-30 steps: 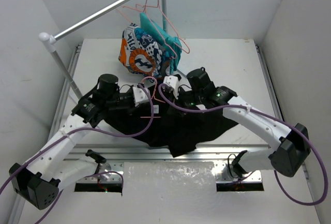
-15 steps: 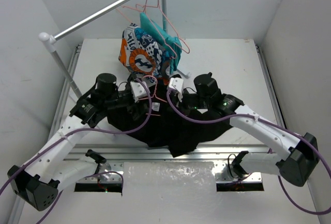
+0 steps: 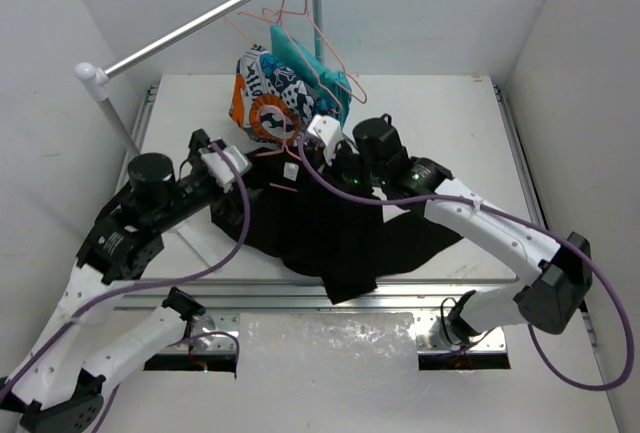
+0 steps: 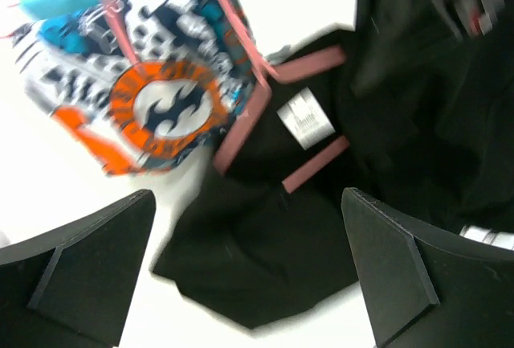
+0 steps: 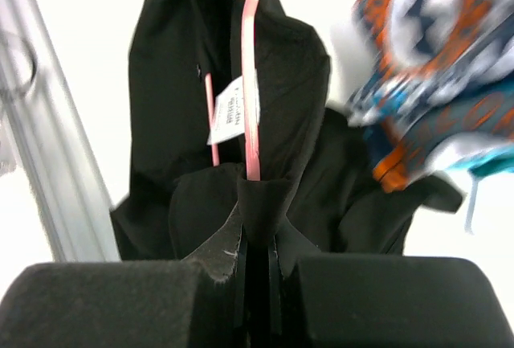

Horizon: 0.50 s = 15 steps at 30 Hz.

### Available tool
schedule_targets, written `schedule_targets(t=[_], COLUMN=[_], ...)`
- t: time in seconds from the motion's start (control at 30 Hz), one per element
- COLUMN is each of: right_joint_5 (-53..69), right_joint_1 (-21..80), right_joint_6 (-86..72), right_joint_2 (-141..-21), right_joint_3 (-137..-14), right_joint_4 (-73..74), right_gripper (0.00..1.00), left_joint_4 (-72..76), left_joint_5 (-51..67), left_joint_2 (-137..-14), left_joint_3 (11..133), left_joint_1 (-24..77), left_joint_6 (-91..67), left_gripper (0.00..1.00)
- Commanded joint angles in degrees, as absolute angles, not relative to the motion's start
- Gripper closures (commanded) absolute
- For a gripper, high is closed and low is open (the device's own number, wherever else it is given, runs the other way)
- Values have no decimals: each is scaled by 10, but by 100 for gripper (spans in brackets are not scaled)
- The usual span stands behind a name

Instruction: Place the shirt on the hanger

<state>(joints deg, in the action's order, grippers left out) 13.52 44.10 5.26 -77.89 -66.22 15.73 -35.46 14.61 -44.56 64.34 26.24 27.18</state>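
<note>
The black shirt (image 3: 335, 238) lies spread over the middle of the table, its white neck label (image 4: 305, 119) facing up. Pink wire of the hanger (image 5: 250, 83) runs through the collar; short stretches of the hanger (image 4: 315, 163) show beside the label. My right gripper (image 5: 259, 243) is shut on a fold of shirt fabric where the wire goes in, and in the top view the right gripper (image 3: 305, 153) sits at the shirt's far edge. My left gripper (image 4: 253, 284) is open, hanging above the shirt's (image 4: 265, 259) left corner with nothing between its fingers; in the top view the left gripper (image 3: 238, 158) is left of the collar.
An orange-white-blue patterned garment (image 3: 265, 98) and a teal garment (image 3: 310, 63) hang from the metal rail (image 3: 190, 28) at the back, just beyond the collar. More pink hangers (image 3: 335, 53) hang there. The rail's post (image 3: 125, 128) stands at the left. The shirt's hem reaches the near table edge (image 3: 440, 288).
My left gripper has opened, let go and drawn back to the left. My right gripper has carried the collar and hanger farther back toward the rail.
</note>
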Motion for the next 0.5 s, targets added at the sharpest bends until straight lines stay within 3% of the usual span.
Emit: schedule_targets(t=[0.0,0.13,0.37,0.47], right_joint_5=[92,71,46,21], right_joint_1=[447,456,476,476], right_joint_6=[18,15,33,33], right_joint_2=[-797,-880,-1091,-1149], right_joint_3=[-757,-879,-1250,-1339], right_joint_4=[107,125,242,258], right_gripper=[100,100,100,100], left_joint_4=[-421,-470,-475,-465], left_joint_5=[77,78,111,125], left_joint_2=[-389,-349,-317,-313], left_joint_3=[632,583,502,481], left_joint_1=[263,264,264,264], left_joint_6=[301,329,333,331], left_gripper=[0,0,0,1])
